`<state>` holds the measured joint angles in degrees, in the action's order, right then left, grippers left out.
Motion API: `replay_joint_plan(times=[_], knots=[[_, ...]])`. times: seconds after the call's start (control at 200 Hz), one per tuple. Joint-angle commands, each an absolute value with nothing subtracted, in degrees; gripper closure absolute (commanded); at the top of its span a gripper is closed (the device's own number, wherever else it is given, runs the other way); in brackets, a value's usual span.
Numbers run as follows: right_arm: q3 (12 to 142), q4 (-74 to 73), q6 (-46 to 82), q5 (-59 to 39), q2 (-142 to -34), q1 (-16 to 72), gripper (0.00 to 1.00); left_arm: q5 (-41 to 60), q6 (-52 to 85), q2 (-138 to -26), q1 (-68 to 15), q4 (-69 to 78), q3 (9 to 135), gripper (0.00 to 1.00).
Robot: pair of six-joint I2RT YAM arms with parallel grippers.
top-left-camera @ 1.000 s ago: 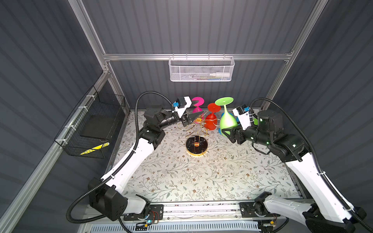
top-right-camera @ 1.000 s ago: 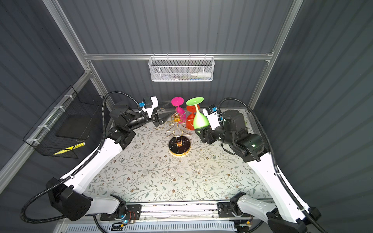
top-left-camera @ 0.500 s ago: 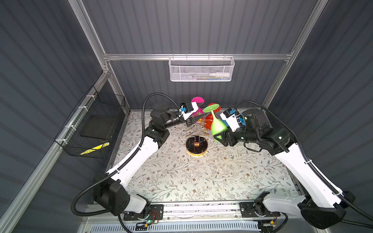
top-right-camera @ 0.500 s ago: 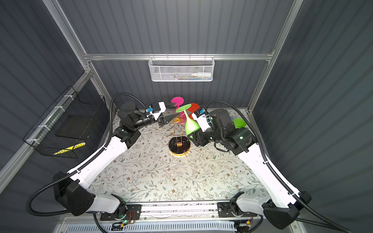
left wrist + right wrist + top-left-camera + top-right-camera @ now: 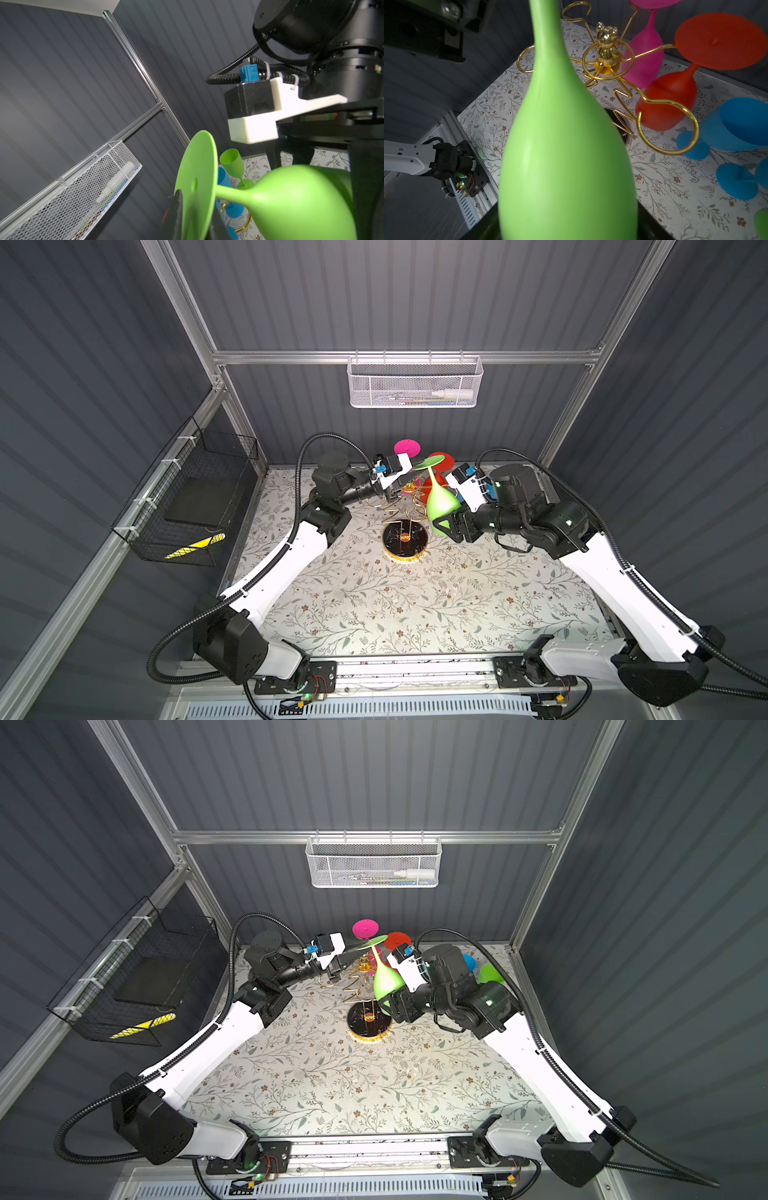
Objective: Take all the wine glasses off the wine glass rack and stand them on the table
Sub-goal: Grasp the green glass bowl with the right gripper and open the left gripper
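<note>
while the right tool (image 5: 449, 526) clasps the bowl of the green wine glass (image 5: 442, 499) and the left tool (image 5: 196, 212) pinches its foot, the glass hangs foot-up, off the wine glass rack (image 5: 399, 537) yet just beside it above the worktop (image 5: 415, 605). we fear the arms pulling unevenly: the foot could slip, or the bowl could knock the rack and its red glass (image 5: 668, 99).

We record the green wine glass (image 5: 442, 502) inverted and tilted, foot uppermost, just beside the gold wine glass rack (image 5: 392, 541), which stands upright on the worktop (image 5: 374, 605).
</note>
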<state>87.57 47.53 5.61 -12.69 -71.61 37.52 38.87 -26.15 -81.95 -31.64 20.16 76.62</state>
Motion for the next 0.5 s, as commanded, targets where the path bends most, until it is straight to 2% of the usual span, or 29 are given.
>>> replay_joint_plan(times=[0.0,0.135,0.3,0.495], knots=[[88.09,48.07,5.68,-13.32,-71.16,38.24,0.35,36.83,-24.02,-81.42,-31.97,21.31,77.24,0.92],[86.07,45.19,7.08,-12.33,-68.91,38.19,0.23,35.51,-22.35,-81.05,-31.99,20.66,77.0,1.0],[82.99,41.02,9.01,-11.55,-64.82,37.82,0.15,30.17,-16.13,-79.93,-31.99,20.15,75.85,1.0],[76.5,33.35,12.46,-15.2,-56.8,35.14,0.09,21.89,-1.46,-78.6,-31.98,20.87,73.57,1.0]])
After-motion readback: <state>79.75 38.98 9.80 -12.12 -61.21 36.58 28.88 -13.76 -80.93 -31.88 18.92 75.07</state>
